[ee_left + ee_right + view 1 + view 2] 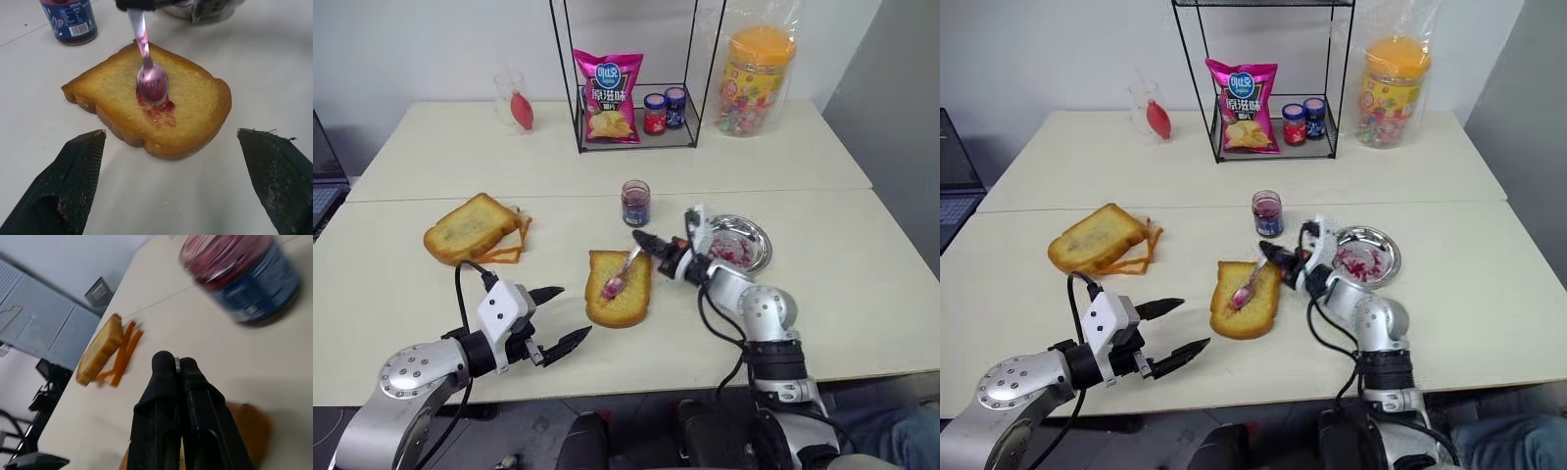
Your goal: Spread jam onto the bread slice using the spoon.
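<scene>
Spoon (152, 84) handle tip hidden (in jaws).

Two pale tables against a plain white wall

The cream tables (862, 294) stand pushed together, a seam between them. The far one meets the white wall (411, 49). A grey wall panel (901, 88) closes the right side, and a dark laptop (325, 166) shows at the left edge. The light is even and soft.
</scene>
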You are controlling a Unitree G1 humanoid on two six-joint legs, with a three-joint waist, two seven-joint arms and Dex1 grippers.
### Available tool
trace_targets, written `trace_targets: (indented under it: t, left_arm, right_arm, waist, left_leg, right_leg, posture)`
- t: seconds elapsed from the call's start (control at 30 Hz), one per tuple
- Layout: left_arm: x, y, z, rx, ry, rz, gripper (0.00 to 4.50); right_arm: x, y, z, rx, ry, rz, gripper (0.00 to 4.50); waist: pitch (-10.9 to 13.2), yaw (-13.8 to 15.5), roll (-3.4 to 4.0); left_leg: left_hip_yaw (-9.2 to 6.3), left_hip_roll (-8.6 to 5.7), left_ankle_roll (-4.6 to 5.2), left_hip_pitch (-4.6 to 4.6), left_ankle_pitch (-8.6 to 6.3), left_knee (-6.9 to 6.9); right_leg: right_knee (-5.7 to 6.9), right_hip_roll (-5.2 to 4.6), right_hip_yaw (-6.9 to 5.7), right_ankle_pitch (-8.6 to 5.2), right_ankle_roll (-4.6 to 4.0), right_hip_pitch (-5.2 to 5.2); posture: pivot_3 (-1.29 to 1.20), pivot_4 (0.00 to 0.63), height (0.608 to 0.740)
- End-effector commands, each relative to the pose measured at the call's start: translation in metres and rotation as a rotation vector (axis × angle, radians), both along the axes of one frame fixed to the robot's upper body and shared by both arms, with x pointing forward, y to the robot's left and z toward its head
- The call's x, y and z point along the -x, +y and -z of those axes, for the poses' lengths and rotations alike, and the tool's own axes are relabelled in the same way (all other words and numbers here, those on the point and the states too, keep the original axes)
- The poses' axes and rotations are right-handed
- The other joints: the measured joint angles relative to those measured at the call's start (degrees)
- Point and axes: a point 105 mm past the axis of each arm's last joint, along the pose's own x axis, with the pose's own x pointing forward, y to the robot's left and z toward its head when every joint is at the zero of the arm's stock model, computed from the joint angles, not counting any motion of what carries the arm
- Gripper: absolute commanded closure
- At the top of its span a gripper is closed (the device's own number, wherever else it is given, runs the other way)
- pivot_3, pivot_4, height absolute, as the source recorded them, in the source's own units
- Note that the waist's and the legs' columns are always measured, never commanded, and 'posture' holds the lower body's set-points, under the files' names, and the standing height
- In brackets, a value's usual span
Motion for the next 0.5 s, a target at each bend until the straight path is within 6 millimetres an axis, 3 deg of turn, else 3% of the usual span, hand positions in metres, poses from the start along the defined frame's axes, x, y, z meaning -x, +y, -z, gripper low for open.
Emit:
trace_targets:
  t: [0.03,0.17,0.3,0.43,0.5]
  left_arm:
    - [0.000,-0.005,-0.004,-0.001,-0.033,0.031,0.00]
    - [0.000,-0.004,-0.002,-0.002,-0.033,0.034,0.00]
    - [-0.002,-0.002,-0.002,-0.003,-0.039,0.029,0.00]
    - [-0.001,-0.002,-0.002,-0.001,-0.039,0.028,0.00]
    - [0.000,-0.002,0.000,-0.002,-0.036,0.029,0.00]
  right_arm:
    - [-0.009,-0.018,-0.010,-0.026,-0.012,0.061,4.49]
    - [-0.001,-0.017,-0.033,-0.086,-0.041,0.021,4.49]
    - [0.019,0.003,-0.049,-0.134,-0.054,-0.091,4.49]
    - [0.028,0.022,-0.048,-0.149,-0.035,-0.131,4.49]
    - [0.030,0.032,-0.038,-0.136,-0.006,-0.144,4.49]
  waist:
    - [0.0,-0.1,0.00]
    - [0.0,-0.2,0.02]
    - [0.0,-0.2,0.04]
    - [0.0,-0.3,0.04]
    - [0.0,-0.3,0.05]
  left_leg:
    - [0.00,0.00,0.00,0.01,0.00,0.00]
    - [0.00,0.05,0.01,0.01,0.00,-0.05]
    - [-0.01,0.06,0.01,-0.03,-0.01,-0.06]
    - [-0.01,0.07,0.01,-0.02,-0.01,-0.06]
    - [-0.01,0.07,0.01,-0.01,-0.01,-0.06]
  right_leg:
    - [0.00,0.00,0.00,0.00,0.00,0.00]
    - [0.04,0.04,-0.01,0.09,0.16,-0.04]
    - [0.04,0.05,-0.01,0.09,0.16,-0.08]
    - [0.04,0.06,-0.02,0.08,0.15,-0.08]
    - [0.04,0.06,-0.01,0.08,0.14,-0.08]
  posture:
    - [0.00,0.150,0.740]
    - [0.00,0.150,0.740]
    - [0.00,0.150,0.740]
    - [0.00,0.150,0.740]
    - [0.00,0.150,0.740]
